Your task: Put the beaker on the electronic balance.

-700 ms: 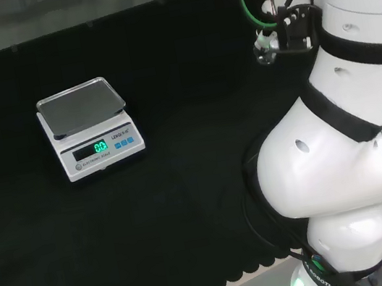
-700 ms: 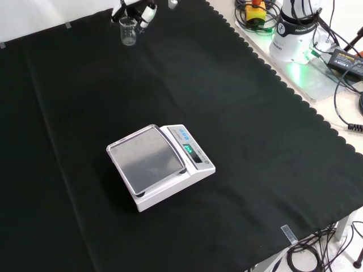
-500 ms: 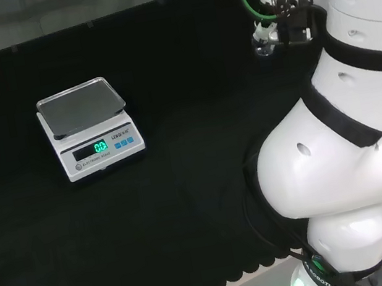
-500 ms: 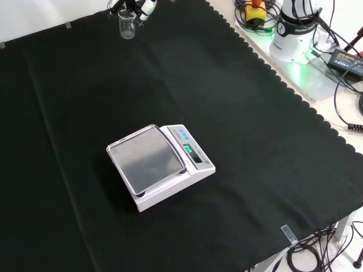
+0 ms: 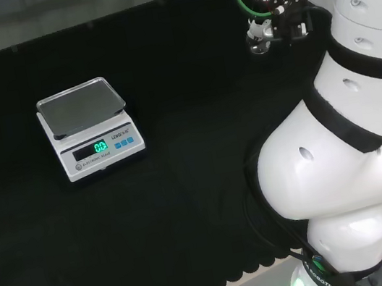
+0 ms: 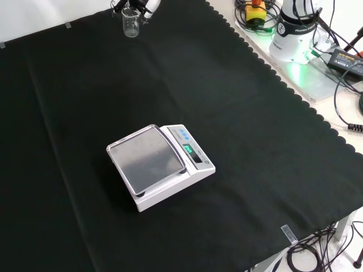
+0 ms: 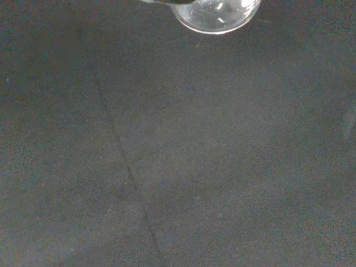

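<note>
A small clear glass beaker (image 6: 130, 22) is held upright by the black and white hand (image 6: 136, 5), fingers curled about its rim, at roughly eleven o'clock of the black-cloth tabletop (image 6: 255, 141) in the front view. It appears carried clear of the cloth. The white electronic balance with its grey square pan (image 6: 148, 157) stands near centre, well apart, pan bare, judged ready to receive it.

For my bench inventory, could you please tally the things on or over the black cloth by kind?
Clear glass beaker, held by the robot hand: 1
Electronic balance: 1
Total: 2
</note>
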